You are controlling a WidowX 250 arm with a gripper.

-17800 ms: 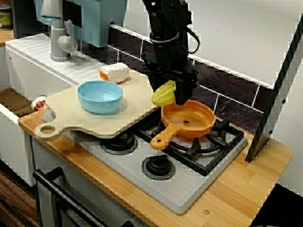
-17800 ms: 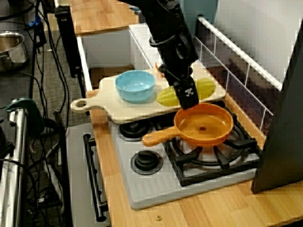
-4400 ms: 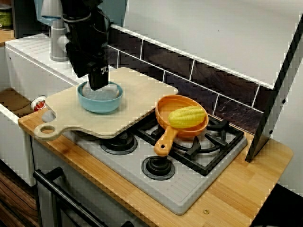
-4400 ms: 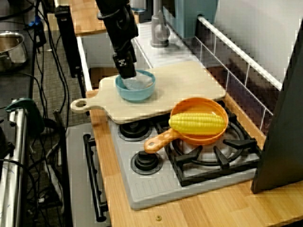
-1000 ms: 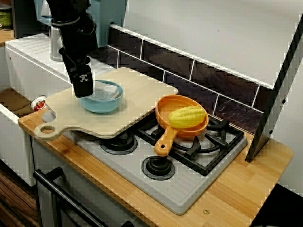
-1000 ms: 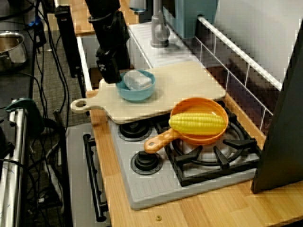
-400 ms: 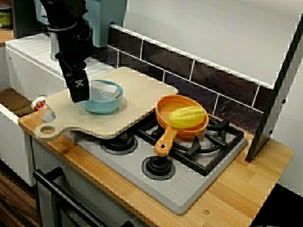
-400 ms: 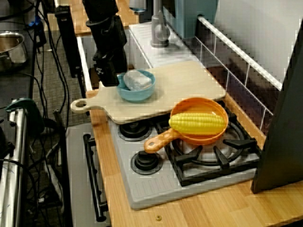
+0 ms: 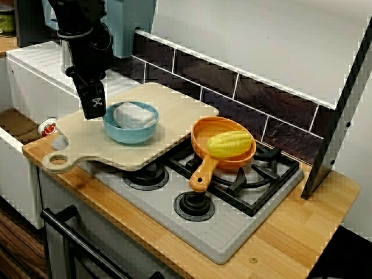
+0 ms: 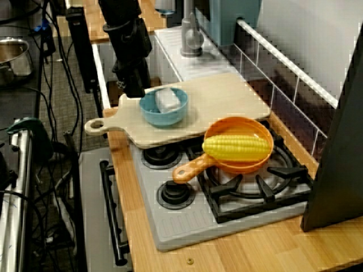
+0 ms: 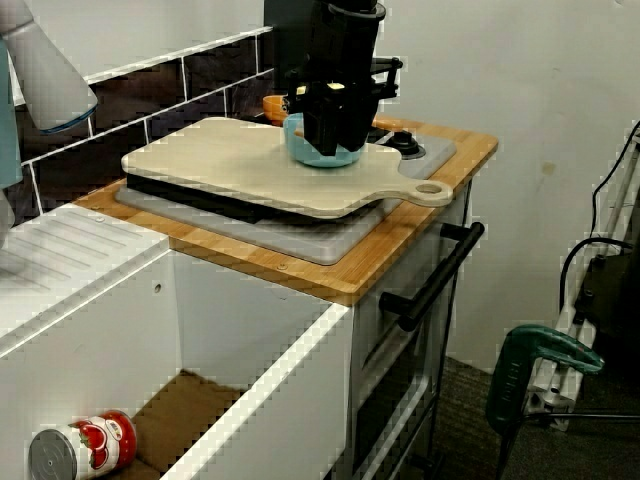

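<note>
the gripper [image 9: 94, 114] hangs tips-down at the left rim of the bowl [image 9: 131, 133], over the board [image 9: 180, 107]. we cannot tell whether it touches the rim or stands just off it. in the view across the stove its tip reads as one dark block. in the view along the counter the gripper [image 10: 135, 90] merges with the arm. in the view from the sink side it stands in front of the bowl [image 11: 345, 155]. so we cannot say how far the fingers are parted, or whether they pinch the rim. nothing hangs from them.

the bowl stands upright toward the board's handle end, with a white lump [image 9: 135, 114] inside it, its top above the rim. what the lump is we cannot make out. the board lies flat, bridging the counter edge and the left of the stove [image 9: 232, 226], which we judge gives the bowl a level seat.

the pan [image 9: 203, 168] stands on the right grate, well apart from the bowl, handle toward the front. the corn [image 9: 229, 143] lies across it, probably too long to lie flat inside.

the left burners are mostly hidden under the board. from the sink side the pan is almost wholly behind the arm. a can [image 11: 85, 448] lies on its side in the bin [image 11: 250, 330] beside the stove.
</note>
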